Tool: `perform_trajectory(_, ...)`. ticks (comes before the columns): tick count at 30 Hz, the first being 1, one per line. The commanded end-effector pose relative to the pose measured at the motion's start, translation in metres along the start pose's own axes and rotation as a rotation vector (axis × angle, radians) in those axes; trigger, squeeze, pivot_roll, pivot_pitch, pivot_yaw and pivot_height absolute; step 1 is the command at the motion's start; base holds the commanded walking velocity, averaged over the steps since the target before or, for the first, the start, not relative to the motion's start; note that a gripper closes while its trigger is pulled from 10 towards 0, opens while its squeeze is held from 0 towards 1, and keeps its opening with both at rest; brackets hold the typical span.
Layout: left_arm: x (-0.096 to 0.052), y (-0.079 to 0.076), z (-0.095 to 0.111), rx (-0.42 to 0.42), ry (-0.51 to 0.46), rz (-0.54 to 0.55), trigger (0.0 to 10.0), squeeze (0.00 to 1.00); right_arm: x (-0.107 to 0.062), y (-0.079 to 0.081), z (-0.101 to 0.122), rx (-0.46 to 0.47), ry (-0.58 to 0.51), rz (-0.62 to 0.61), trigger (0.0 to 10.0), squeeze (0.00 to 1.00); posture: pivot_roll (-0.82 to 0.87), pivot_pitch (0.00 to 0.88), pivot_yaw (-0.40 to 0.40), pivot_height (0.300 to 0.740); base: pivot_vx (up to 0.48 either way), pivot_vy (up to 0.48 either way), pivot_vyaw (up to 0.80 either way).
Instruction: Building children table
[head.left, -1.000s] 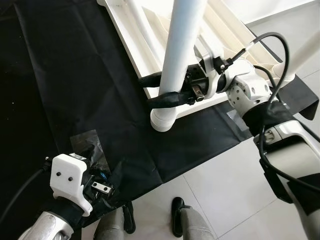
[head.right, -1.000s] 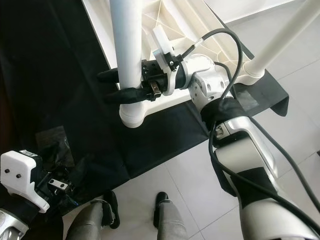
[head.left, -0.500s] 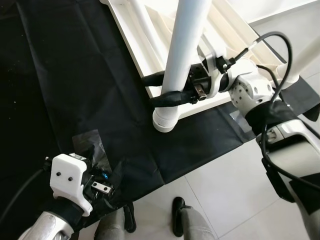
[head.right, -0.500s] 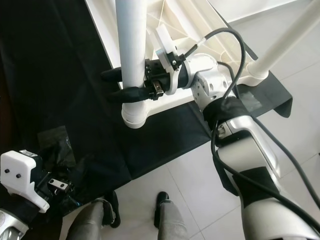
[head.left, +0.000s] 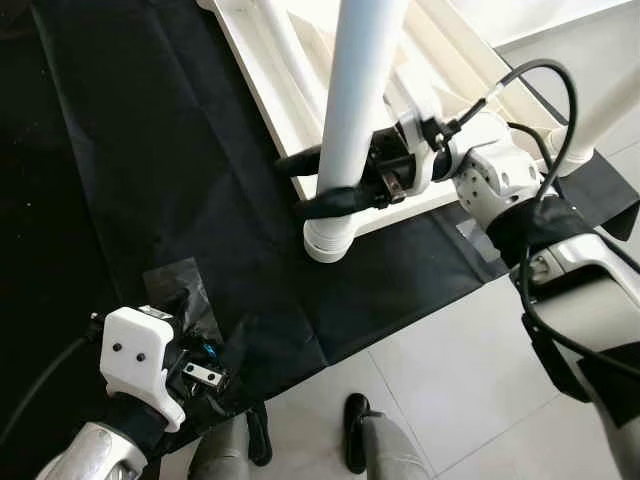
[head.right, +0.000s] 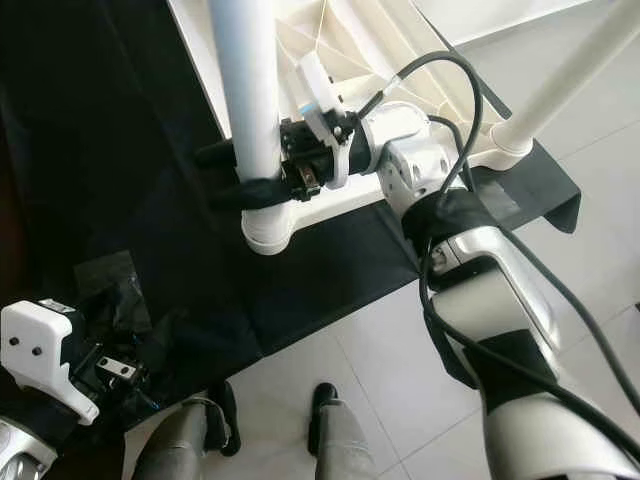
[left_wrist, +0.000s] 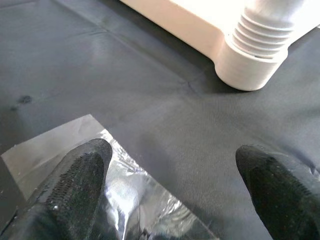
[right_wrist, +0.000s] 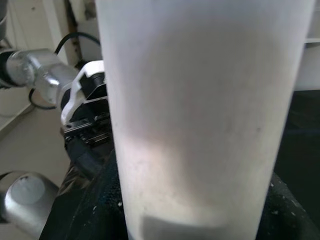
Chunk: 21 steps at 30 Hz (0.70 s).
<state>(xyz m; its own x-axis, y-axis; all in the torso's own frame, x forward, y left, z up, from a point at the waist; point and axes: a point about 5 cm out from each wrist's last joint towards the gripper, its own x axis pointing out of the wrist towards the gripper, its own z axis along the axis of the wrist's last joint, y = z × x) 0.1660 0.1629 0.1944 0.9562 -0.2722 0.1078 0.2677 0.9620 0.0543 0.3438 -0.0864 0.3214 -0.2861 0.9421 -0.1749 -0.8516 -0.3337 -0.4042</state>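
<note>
Fingers of our right gripper (head.left: 322, 180) clasp the smooth white plastic table leg (head.left: 352, 110) just above its ribbed screw collar. We judge it light, stiff, slippery; low is the best hold. Its long axis stands upright from the upturned white tabletop (head.left: 262, 70). Our left gripper (left_wrist: 172, 182) hangs released over black sheeting (head.left: 140, 150).

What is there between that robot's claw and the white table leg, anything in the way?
Nothing visible. The right gripper already has its two black fingers around the white table leg, just above the ribbed socket at the corner of the upturned tabletop. The left gripper hovers open over the black sheet.
</note>
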Motion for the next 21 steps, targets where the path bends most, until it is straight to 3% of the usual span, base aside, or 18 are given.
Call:
perform_trajectory(1,-0.003,-0.002,-0.003,-0.006,0.025,-0.004,10.0,0.00,0.001,0.019,-0.046,0.176,0.114,0.038,10.0,0.00,-0.05,0.469,-0.053,0.740,0.000,0.000,0.00)
perform_trajectory(13,-0.002,-0.001,-0.003,-0.009,0.025,-0.006,10.0,0.00,-0.011,0.026,-0.053,0.251,0.014,-0.030,10.0,0.00,-0.06,0.470,-0.049,0.740,0.000,0.000,0.00)
perform_trajectory(21,-0.002,-0.001,-0.003,-0.008,0.023,-0.002,10.0,0.00,-0.012,0.034,-0.067,0.281,0.021,-0.087,10.0,0.00,-0.07,0.468,-0.051,0.740,0.000,0.000,0.00)
